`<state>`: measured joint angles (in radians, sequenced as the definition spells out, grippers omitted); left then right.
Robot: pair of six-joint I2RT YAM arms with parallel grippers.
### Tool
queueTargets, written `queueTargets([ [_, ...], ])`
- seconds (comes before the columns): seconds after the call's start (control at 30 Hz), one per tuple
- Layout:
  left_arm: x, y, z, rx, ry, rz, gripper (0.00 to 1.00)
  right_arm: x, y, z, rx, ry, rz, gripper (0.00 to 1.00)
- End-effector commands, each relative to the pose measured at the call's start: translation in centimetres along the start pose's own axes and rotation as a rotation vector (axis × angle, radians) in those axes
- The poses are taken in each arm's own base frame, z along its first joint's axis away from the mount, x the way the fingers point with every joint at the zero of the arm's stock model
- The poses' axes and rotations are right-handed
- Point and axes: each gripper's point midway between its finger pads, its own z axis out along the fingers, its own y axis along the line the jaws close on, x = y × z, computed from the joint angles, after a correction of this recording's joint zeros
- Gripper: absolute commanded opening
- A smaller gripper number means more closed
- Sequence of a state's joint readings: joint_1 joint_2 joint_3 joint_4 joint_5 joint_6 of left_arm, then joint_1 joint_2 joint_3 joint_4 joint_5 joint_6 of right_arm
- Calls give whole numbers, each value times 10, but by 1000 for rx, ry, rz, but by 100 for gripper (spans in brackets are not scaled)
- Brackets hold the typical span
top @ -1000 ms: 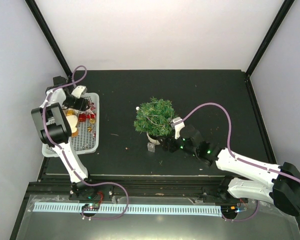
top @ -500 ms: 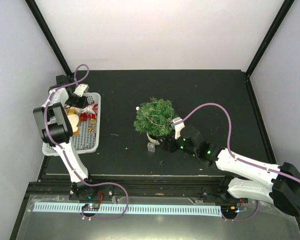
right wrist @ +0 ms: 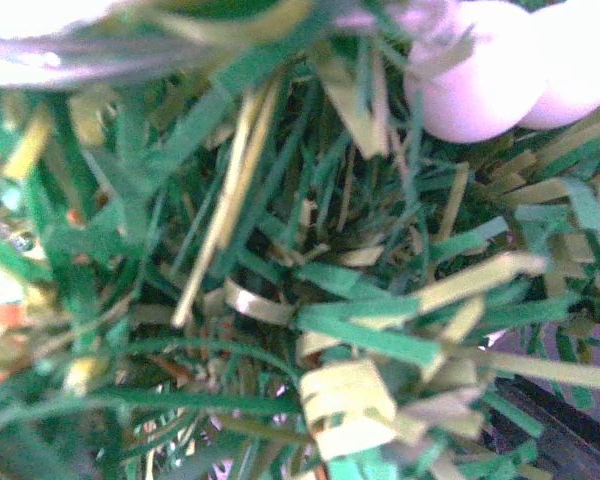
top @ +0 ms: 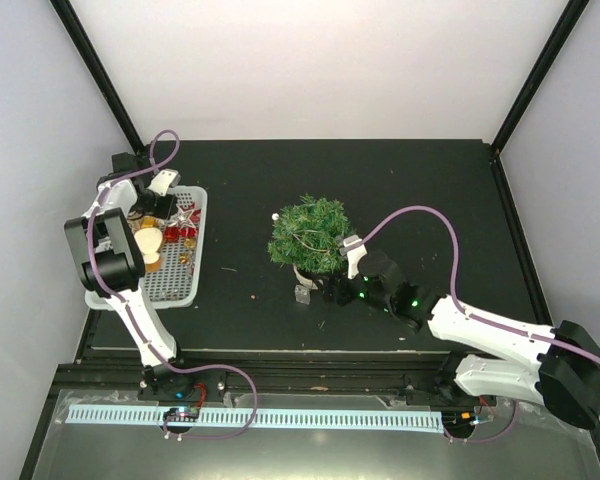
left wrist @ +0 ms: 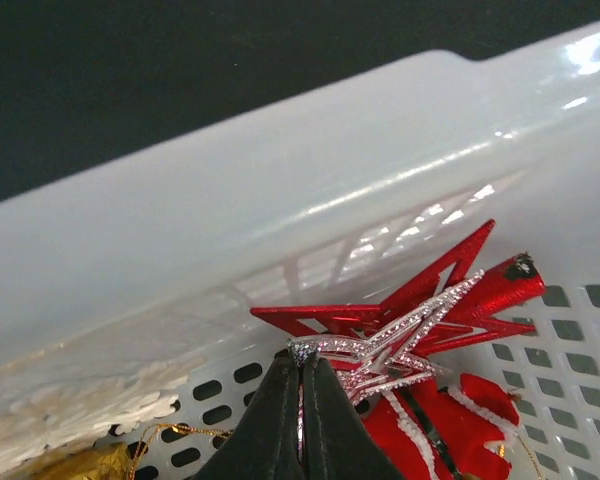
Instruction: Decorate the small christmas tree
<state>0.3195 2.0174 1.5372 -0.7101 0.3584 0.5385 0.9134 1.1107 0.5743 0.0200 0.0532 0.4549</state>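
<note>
The tree point(top: 310, 234) stands upright in its pot point(top: 304, 276) near the middle of the table point(top: 410, 180), well apart from the basket point(top: 196, 252) at the left edge. The left gripper point(left wrist: 303, 378) is down inside the basket by its far rim, fingers point(left wrist: 270, 420) pinched together on a point of the silver star that lies over a red star point(left wrist: 450, 290). Other red ornaments point(top: 175, 234) and a pale round one point(top: 147, 241) lie beside it on the basket's perforated floor. The right gripper point(top: 331, 290) sits low at the near-right side of the pot, under the branches. Its wrist view is filled with blurred green and yellowish needles and two white balls point(right wrist: 480, 80). Its fingers do not show there. Whether this claw is released or grasping the pot I cannot tell. A white ball point(top: 276, 215) sits at the tree's far-left edge.
</note>
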Motion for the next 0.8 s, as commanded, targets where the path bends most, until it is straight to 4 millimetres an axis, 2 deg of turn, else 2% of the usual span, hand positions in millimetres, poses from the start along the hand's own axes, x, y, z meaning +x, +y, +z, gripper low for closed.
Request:
queueTargets([
  [0.0,-2,-18,-12,49,-15,44,2,-1,0,2,-8,-5,2,83],
  [0.33,10,-41,-34,83,-55,115,1,4,-2,6,-1,11,-1,84],
  [0.6,-7,-50,-80,23,-175,173,1,6,0,7,-11,20,4,83],
  [0.77,-12,-54,-98,3,-208,196,2,5,1,5,-15,16,5,83],
])
